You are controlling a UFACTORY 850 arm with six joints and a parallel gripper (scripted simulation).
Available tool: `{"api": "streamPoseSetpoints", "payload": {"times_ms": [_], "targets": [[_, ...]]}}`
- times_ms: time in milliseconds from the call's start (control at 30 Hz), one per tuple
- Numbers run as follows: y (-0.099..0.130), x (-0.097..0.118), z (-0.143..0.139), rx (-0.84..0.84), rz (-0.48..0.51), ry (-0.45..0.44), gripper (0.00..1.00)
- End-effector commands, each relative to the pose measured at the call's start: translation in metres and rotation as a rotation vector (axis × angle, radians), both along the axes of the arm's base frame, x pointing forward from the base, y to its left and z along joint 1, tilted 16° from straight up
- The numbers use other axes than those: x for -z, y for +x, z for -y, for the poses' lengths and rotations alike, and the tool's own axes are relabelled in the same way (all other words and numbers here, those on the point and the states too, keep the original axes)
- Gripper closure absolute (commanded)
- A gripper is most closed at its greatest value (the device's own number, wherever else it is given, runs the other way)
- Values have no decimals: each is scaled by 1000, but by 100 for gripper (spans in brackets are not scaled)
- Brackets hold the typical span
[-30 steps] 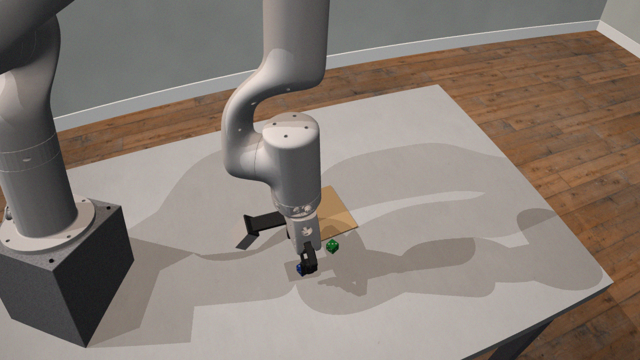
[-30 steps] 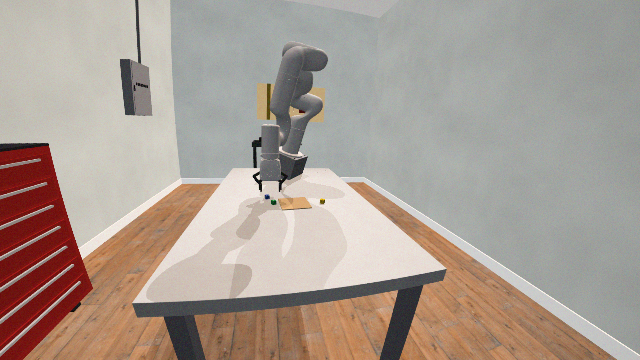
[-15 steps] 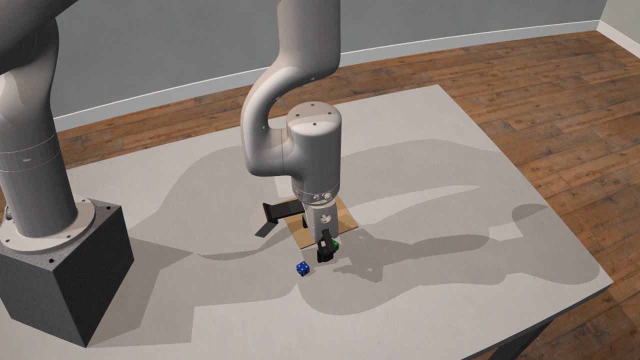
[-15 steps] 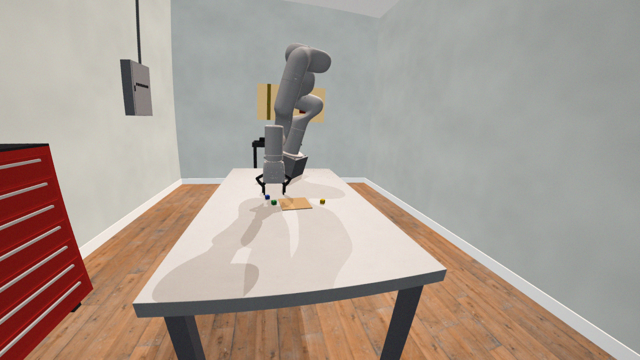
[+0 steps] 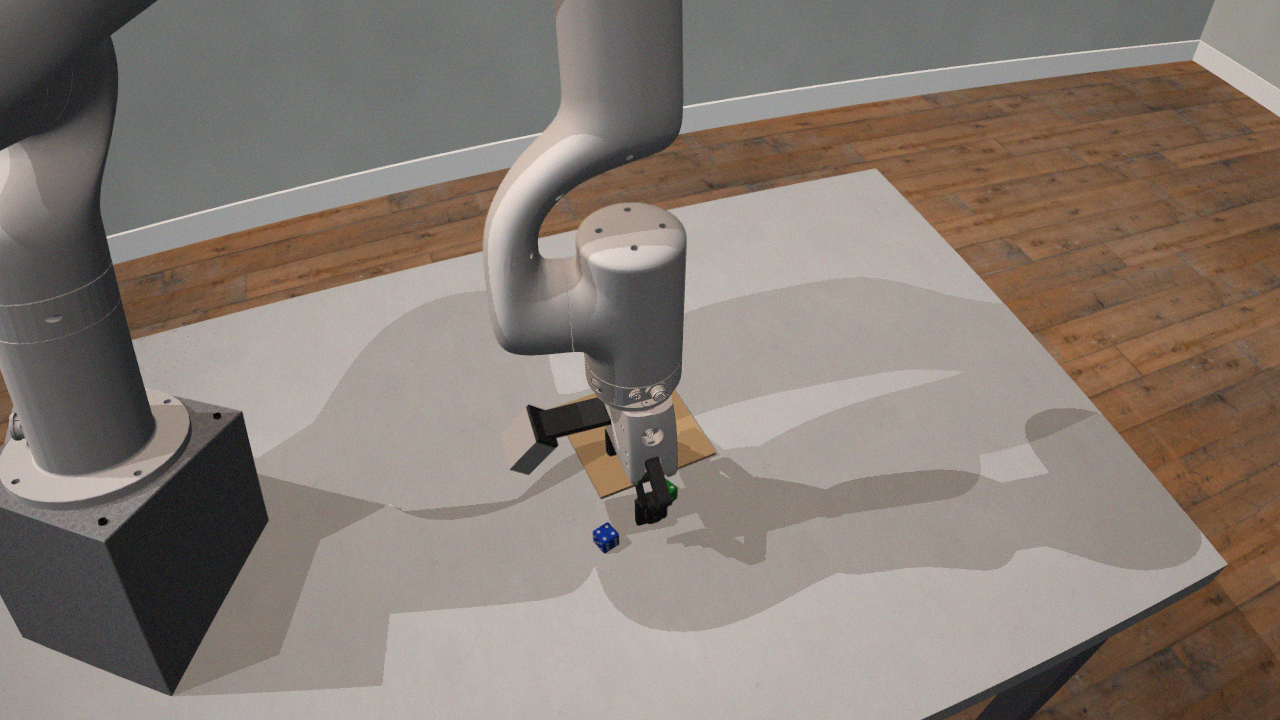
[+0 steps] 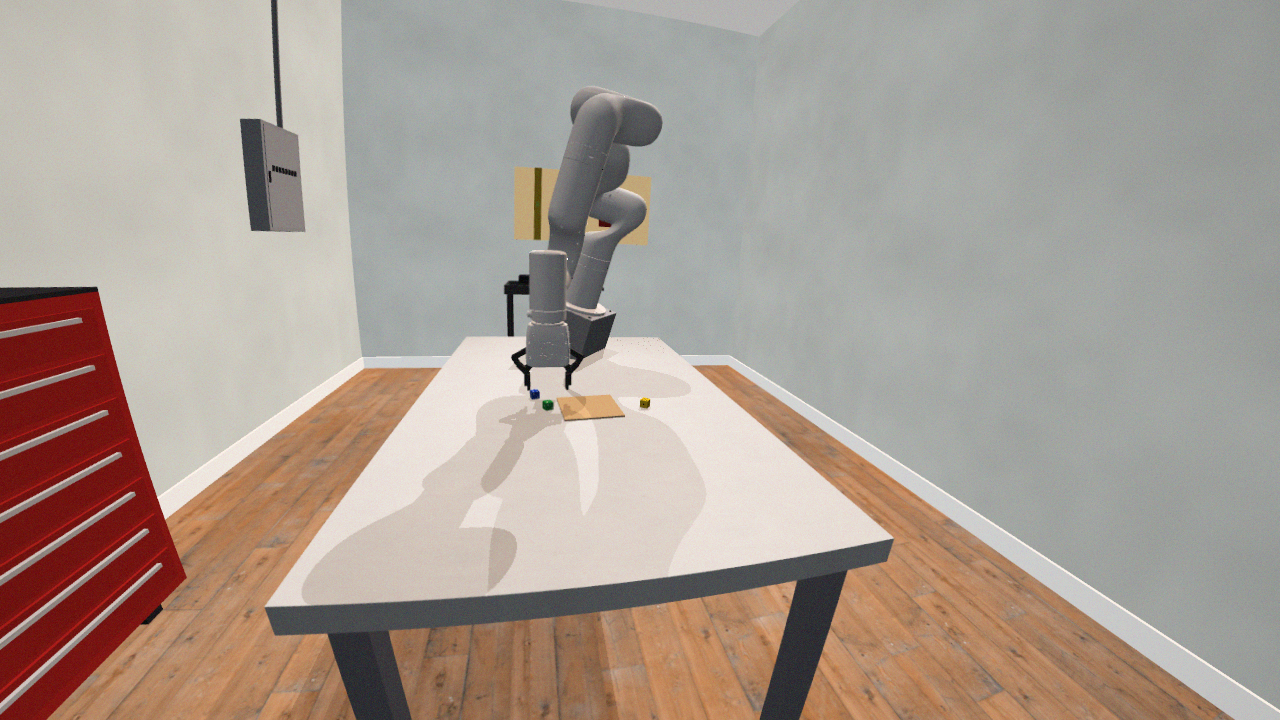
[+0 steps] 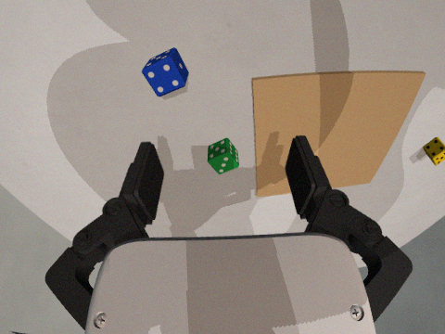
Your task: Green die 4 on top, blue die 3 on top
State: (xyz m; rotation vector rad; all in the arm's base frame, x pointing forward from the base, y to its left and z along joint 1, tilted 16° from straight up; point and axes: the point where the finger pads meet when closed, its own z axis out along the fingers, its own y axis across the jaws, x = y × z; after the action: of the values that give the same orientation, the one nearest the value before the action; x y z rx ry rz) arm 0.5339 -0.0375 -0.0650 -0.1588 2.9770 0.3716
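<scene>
Wrist view shows the green die [image 5: 671, 490] [image 6: 547, 404] [image 7: 222, 156] on the table [image 5: 501, 644] [image 6: 760, 501] [image 7: 232, 37], near the mat [image 5: 693, 434] [image 6: 590, 407] [image 7: 287, 111] but outside its edge. The tool [image 5: 631, 484] [image 6: 547, 385] [image 7: 223, 154] stands wide above the table and holds nothing. The blue die [image 5: 605, 537] [image 6: 534, 394] [image 7: 165, 74] is also off the mat, farther from its edge than the green one. The yellow die [image 6: 644, 402] [image 7: 436, 151] lies on the other side of the mat, and we should not disturb it.

We judge that the green die is light and stiff, not fragile, but its small flat faces can slip if we press them unevenly. It is better to take it by two opposite side faces, near the middle of their height, with the pads parallel to these faces. Now the die seems turned relative to the pads, so we probably need to rotate the tool first. A corner grip could make it twist.

The green die is a small cube with white dots and slightly softened corners. The blue one has white dots too, with a face of four clearly visible; the yellow one carries dark dots. From this slanted view we cannot say surely which green number is on top.
</scene>
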Motion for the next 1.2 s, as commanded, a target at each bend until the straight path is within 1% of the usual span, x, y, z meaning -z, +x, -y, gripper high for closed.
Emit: {"api": "streamPoseSetpoints", "payload": {"times_ms": [0, 633, 900, 1033, 1167], "targets": [[1, -1, 0, 0, 1, 0, 0], [1, -1, 0, 0, 1, 0, 0], [0, -2, -6, 0, 1, 0, 0], [-1, -5, -19, 0, 1, 0, 0], [-4, -11, -41, 0, 1, 0, 0]]}}
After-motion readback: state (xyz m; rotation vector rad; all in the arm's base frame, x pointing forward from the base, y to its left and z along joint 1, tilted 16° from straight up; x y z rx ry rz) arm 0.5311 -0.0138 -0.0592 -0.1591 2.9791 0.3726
